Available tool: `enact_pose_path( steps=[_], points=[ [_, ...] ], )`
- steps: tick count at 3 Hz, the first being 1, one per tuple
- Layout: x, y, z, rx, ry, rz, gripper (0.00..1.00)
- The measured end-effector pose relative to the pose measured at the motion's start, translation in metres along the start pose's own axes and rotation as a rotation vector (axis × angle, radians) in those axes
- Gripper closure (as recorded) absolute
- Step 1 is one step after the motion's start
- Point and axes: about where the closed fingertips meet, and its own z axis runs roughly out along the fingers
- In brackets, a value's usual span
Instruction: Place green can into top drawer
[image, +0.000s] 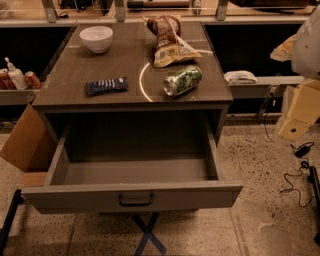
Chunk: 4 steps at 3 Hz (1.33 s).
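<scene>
Camera view: one green can (182, 80) lying on the table (70, 70), one top drawer (190, 196) open; hand (294, 129) at right, state unclear.

- green can (182, 80): green-and-white label, silver ends, lying on its side on the tabletop, above the drawer's right half
- top drawer (190, 196): grey-brown, pulled wide open, dark handle centred on its front
- gripper (294, 128): off at the right edge, well apart from the can

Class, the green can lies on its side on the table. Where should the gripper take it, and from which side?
Take the green can across its mid-body, from above: it lies on its side, silver end facing front-left, so its curved flanks are exposed. The gripper hangs at the right, beyond the table.
</scene>
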Motion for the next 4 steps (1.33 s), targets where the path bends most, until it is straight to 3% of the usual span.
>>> enact_pose_path(
  steps=[2, 4],
  points=[
    [-0.006, -0.007, -0.001, 0.002, -0.018, -0.023, 0.00],
    [-0.065, -0.049, 0.057, -0.076, -0.184, -0.272, 0.00]
  ],
)
